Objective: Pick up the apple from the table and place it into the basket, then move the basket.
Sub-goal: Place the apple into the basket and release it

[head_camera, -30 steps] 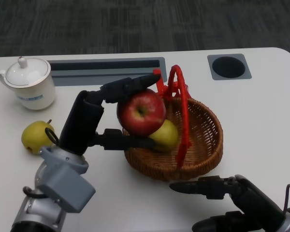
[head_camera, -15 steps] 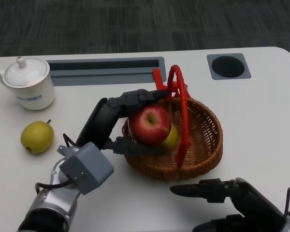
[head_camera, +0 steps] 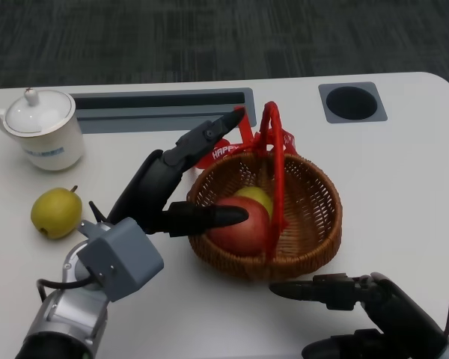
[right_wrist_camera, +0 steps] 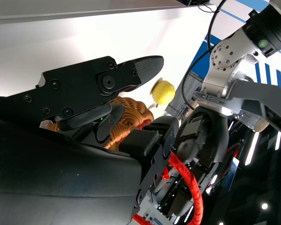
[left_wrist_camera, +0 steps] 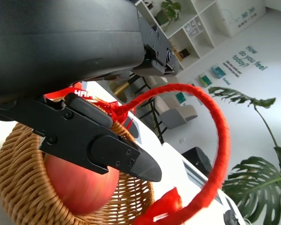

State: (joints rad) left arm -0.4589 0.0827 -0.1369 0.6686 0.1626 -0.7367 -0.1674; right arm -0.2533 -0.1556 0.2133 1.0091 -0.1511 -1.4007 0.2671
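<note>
Apple (head_camera: 236,228) dropped into basket (head_camera: 314,232), left robot hand (head_camera: 176,191) spread, one pear (head_camera: 56,212) outside.

the red apple (head_camera: 236,228) lies in a tan woven wicker basket (head_camera: 314,224) with a bright red handle (head_camera: 278,179), just past the black left hand (head_camera: 176,191). a yellow-green fruit (head_camera: 254,197) sits behind it. a yellow-green pear (head_camera: 56,212) and a white lidded mug (head_camera: 43,131) lie outside that hand on the white table (head_camera: 404,164). the right hand (head_camera: 344,295) is black too.
</note>
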